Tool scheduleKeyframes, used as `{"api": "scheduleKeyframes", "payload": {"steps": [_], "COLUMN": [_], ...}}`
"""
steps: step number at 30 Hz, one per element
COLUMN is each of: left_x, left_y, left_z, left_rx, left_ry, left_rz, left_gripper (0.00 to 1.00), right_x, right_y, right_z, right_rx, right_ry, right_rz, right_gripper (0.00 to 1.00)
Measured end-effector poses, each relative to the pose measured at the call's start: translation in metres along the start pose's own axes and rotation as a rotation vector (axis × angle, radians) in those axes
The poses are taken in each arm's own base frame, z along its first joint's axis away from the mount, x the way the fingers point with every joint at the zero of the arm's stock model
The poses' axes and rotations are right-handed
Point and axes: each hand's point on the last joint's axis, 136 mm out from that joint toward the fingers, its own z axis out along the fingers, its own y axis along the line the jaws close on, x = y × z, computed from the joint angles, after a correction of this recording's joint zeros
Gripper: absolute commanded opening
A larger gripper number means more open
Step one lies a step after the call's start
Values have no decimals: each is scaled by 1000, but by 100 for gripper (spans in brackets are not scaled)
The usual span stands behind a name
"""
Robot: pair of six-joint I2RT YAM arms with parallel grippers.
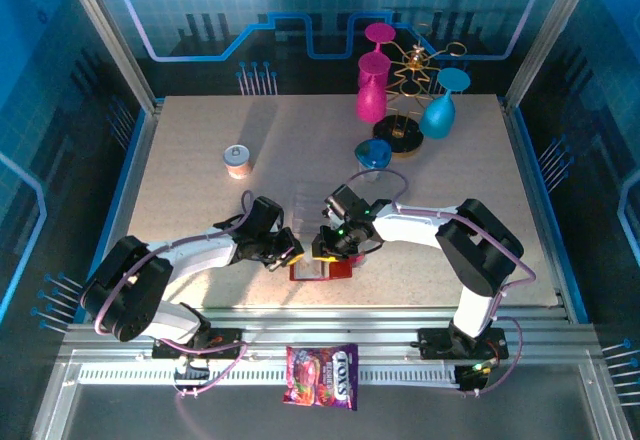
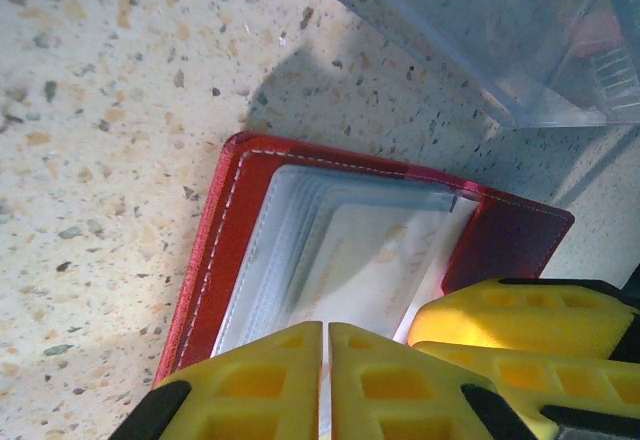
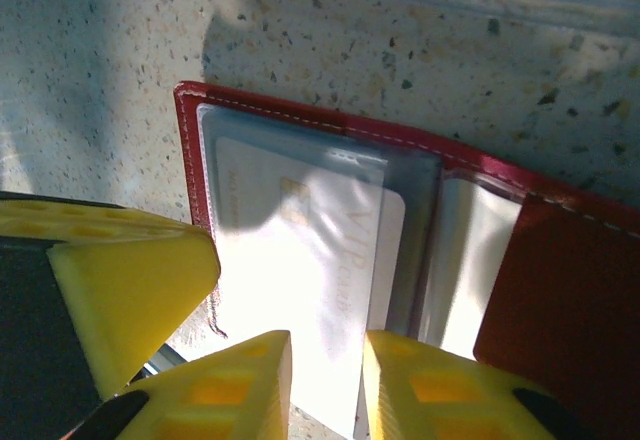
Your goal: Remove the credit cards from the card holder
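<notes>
The card holder [image 1: 322, 270] is found lying open on the table [image 1: 200, 140], near its front edge, between the two grippers. Greyish clear pockets [image 2: 300, 250] are stacked inside its red cover. A pale card [image 3: 300, 260] with faint lettering, partly legible as "VIP", is seen in the uppermost pocket. Its lower end stays inside the red edge. Further pale layers are noted behind and beside it, but they cannot be counted.

The transparent tray [image 2: 480, 30] stands just beyond the holder. What lies in it is blurred and cannot be identified.

The left gripper [image 2: 326, 380] is closed, its fingertips meeting over the holder's left side, and nothing is seen between them. The right gripper [image 3: 325, 385] is held narrowly parted over the card, which is visible through the gap. Contact with the card cannot be confirmed.

The holder's near edge is hidden by yellow fingers in both wrist views, but in the overhead view it is in plain sight
</notes>
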Motion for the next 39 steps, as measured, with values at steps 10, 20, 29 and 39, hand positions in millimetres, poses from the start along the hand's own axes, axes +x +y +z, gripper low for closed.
{"api": "scheduleKeyframes", "payload": {"steps": [10, 20, 29, 39], "left_x": [0, 0, 0, 2], "left_y": [0, 0, 0, 6], "left_z": [0, 0, 0, -2], "left_rx": [0, 0, 0, -24], "left_ry": [0, 0, 0, 0], "left_rz": [0, 0, 0, -5], "left_gripper": [11, 11, 11, 11], "right_x": [-2, 0, 0, 2], "right_y": [2, -2, -7, -14], "right_z": [0, 2, 2, 0], "right_rx": [-8, -2, 22, 54], "right_ry": [-6, -5, -11, -7], "right_rz": [-4, -2, 1, 7], "right_gripper": [25, 26, 29, 24]}}
